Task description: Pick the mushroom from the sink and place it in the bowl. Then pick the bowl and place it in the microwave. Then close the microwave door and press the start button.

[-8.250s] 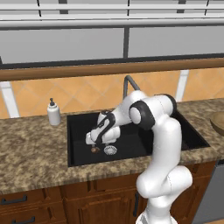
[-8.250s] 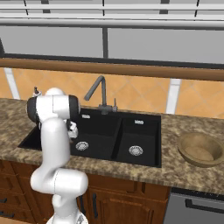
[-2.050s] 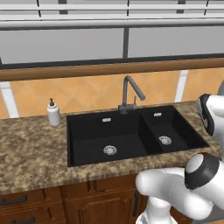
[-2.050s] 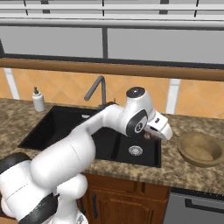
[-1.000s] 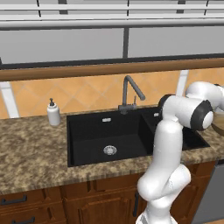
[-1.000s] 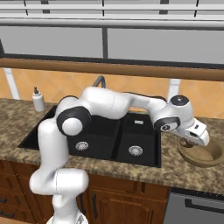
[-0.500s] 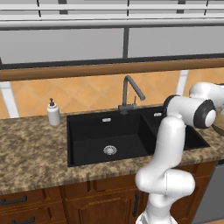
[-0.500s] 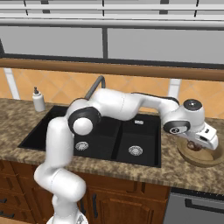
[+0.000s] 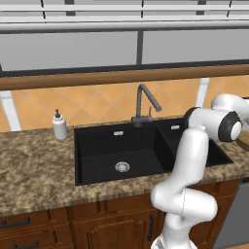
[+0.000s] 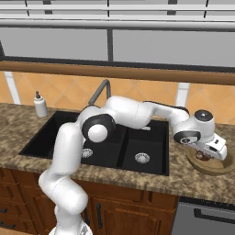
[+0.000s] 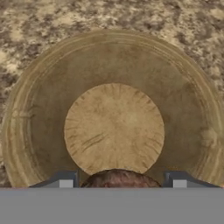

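Note:
The wooden bowl (image 11: 39, 113) lies straight below the hand, its flat lighter bottom centred in the hand view. The brown mushroom (image 11: 119, 178) sits between my two fingertips (image 11: 61, 180), with the gripper (image 11: 119, 181) shut on it above the bowl's near inner side. From the right base view the gripper (image 10: 205, 155) hangs just over the bowl (image 10: 221, 170) on the counter right of the black sink (image 10: 147, 137), a dark brown lump in it. The sink (image 9: 102, 155) has nothing in its left basin but the drain ring. The bowl's rim (image 9: 244, 141) peeks in at the right edge behind the arm.
A bent faucet (image 9: 145, 99) stands behind the sink and a white soap dispenser (image 9: 59, 127) on the granite counter to its left. The arm stretches across the right basin (image 10: 142, 153). A grey appliance front (image 10: 206, 215) sits below the counter under the bowl.
The arm has carried the mushroom from over the left basin to the right, and in the last half second the gripper settled a little further over the bowl.

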